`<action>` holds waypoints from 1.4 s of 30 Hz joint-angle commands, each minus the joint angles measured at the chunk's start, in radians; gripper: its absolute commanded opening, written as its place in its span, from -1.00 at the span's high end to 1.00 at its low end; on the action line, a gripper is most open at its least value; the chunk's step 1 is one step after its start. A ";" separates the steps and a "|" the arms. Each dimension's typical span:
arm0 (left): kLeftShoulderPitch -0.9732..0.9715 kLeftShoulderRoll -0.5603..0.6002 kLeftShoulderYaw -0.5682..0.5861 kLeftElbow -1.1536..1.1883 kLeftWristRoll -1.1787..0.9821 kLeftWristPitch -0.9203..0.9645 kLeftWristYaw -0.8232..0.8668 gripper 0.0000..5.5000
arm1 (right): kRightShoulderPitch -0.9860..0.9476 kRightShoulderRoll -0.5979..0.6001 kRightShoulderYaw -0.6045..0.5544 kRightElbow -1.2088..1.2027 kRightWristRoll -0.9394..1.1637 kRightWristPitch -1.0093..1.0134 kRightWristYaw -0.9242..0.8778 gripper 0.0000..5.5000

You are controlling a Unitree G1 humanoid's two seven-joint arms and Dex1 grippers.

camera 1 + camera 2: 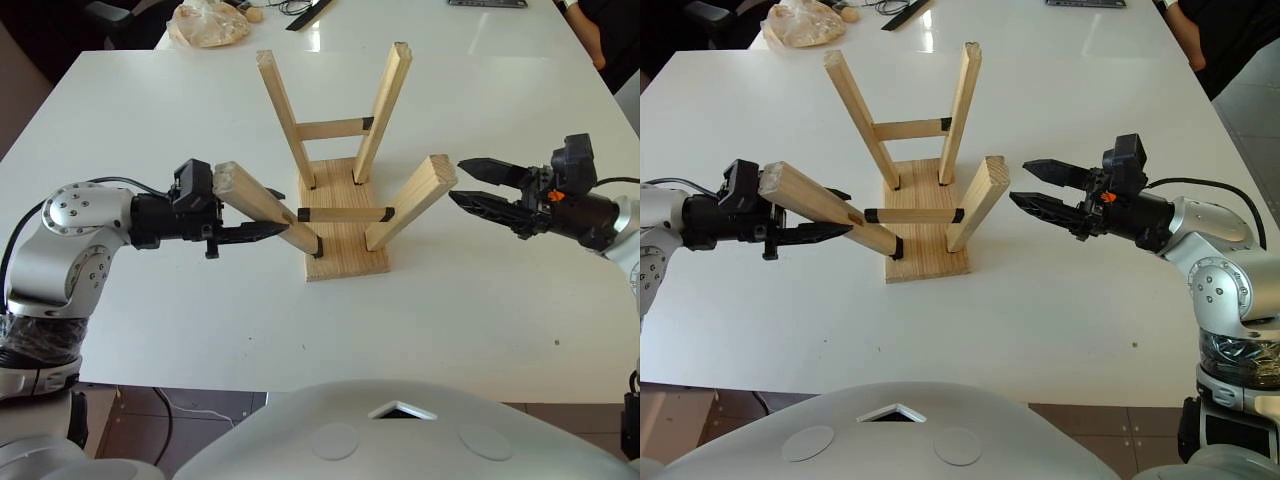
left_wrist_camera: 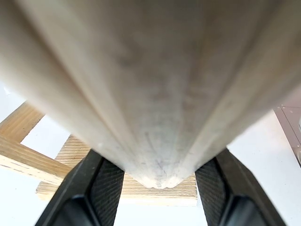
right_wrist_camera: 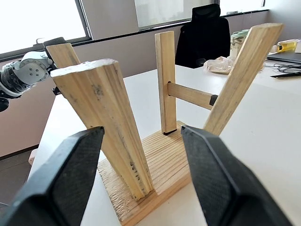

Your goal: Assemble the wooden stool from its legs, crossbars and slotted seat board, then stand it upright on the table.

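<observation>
Judging by the stool (image 1: 345, 213) sitting inverted on the table (image 1: 150, 120), your assembly looks nearly finished, with the near crossbar's left end still to go into the near left leg before the flip. Your left gripper (image 1: 285, 228) clasps the near left leg (image 1: 250, 195), while your right gripper (image 1: 457, 180) gapes empty.

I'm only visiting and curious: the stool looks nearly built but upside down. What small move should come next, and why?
Probably push the near left leg onto the near crossbar's free end with the left gripper. The left gripper grips the near left leg, and the stool rests on its seat board, legs up, so turning it likely comes after.
</observation>
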 commanded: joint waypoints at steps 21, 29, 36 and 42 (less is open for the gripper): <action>-0.016 -0.045 -0.376 0.191 0.247 0.115 0.121 0.26 | -0.054 0.037 0.036 -0.001 -0.013 -0.035 0.011 -0.09; -0.033 0.024 -0.363 0.082 0.249 0.091 0.149 0.26 | -0.161 0.073 -0.111 0.112 0.170 0.033 -0.084 -0.09; 0.001 0.158 -0.299 0.067 0.265 0.004 0.076 0.26 | -0.155 0.094 -0.080 0.199 0.045 -0.025 -0.135 -0.09; 0.026 0.255 -0.249 0.036 0.211 -0.037 -0.027 0.26 | -0.130 0.120 -0.015 0.212 -0.077 -0.088 -0.164 -0.09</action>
